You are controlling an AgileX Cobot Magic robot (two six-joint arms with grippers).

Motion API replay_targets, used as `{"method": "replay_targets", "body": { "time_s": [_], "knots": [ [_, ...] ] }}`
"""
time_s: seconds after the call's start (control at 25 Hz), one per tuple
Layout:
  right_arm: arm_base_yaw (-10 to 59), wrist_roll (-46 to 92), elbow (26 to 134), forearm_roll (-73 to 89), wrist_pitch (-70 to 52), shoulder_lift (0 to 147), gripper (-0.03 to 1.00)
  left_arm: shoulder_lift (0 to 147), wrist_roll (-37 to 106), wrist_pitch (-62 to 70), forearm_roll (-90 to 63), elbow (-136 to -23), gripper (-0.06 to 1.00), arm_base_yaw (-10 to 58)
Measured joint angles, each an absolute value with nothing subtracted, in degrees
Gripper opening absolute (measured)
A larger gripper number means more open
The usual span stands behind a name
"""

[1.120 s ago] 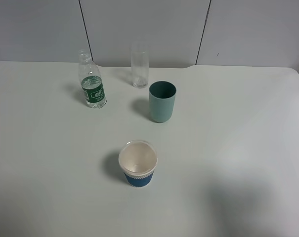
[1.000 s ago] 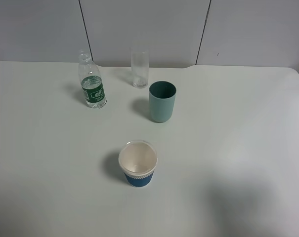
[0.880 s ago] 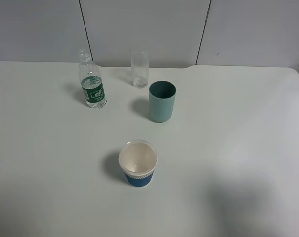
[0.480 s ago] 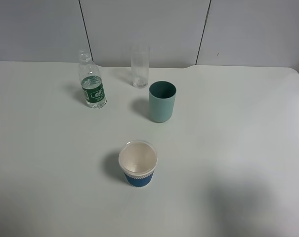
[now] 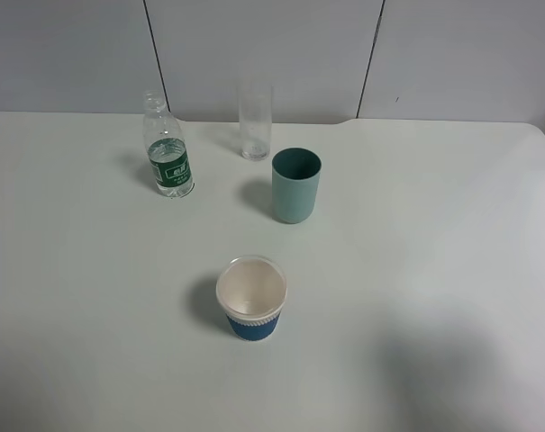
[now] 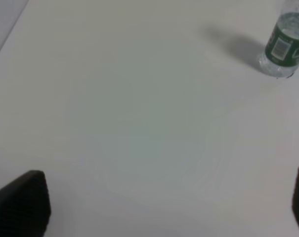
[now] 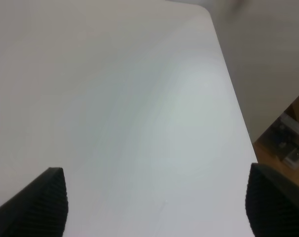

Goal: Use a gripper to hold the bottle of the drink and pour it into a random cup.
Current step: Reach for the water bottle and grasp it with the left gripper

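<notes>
We note no change: bottle (image 5: 168,157) ungrasped at 9 o'clock of cup (image 5: 295,184); left gripper (image 6: 161,202), right gripper (image 7: 154,202) spread wide, empty

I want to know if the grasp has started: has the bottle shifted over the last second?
No. The bottle stands upright at the same gap left of the clear glass as before.

One bottle (image 5: 168,157) stands at the upper left of the high view. There are three drinking vessels: one teal cup (image 5: 295,187) just above centre, one paper cup (image 5: 251,299) below centre, and, as far as its faint outline shows, one clear glass (image 5: 254,124) at top centre. All are on one table (image 5: 434,234).
</notes>
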State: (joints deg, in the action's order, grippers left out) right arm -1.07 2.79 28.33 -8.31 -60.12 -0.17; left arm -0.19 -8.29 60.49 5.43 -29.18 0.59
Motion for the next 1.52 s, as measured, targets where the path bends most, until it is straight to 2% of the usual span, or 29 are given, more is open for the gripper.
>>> {"method": "replay_targets", "body": {
  "time_s": [1.52],
  "knots": [
    [-1.07, 2.79, 28.33, -8.31, -60.12, -0.17, 0.74, -0.19, -8.35, 60.49, 5.43, -29.18, 1.00, 0.59]
  ]
}}
